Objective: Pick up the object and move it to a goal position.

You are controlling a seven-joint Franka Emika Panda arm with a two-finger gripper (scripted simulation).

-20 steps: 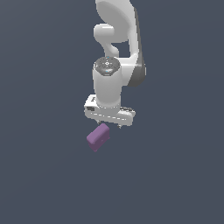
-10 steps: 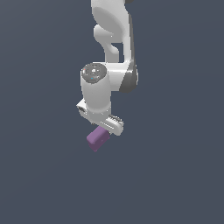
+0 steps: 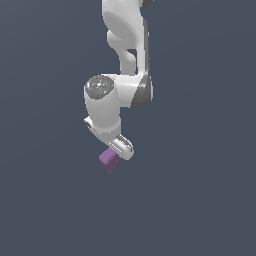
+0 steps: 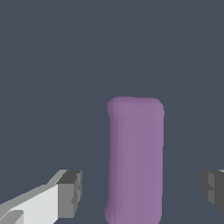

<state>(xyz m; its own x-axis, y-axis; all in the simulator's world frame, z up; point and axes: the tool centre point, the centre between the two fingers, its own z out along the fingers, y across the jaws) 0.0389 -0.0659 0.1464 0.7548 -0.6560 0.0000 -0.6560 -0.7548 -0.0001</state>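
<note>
The object is a small matte purple block [image 3: 109, 160] with rounded edges, lying on the flat dark grey surface. In the exterior view the white arm's hand [image 3: 116, 144] hangs directly over it and hides its far end. In the wrist view the purple block [image 4: 135, 159] lies lengthwise between my two fingers. My gripper [image 4: 142, 192] is open: one fingertip [image 4: 70, 192] and the other fingertip [image 4: 213, 190] stand well apart on either side of the block, not touching it.
The dark grey surface [image 3: 200, 200] stretches flat all around with no other objects or edges in view. No goal marker shows.
The hand has rotated about its vertical axis and come down closer over the block. The block has not moved.
</note>
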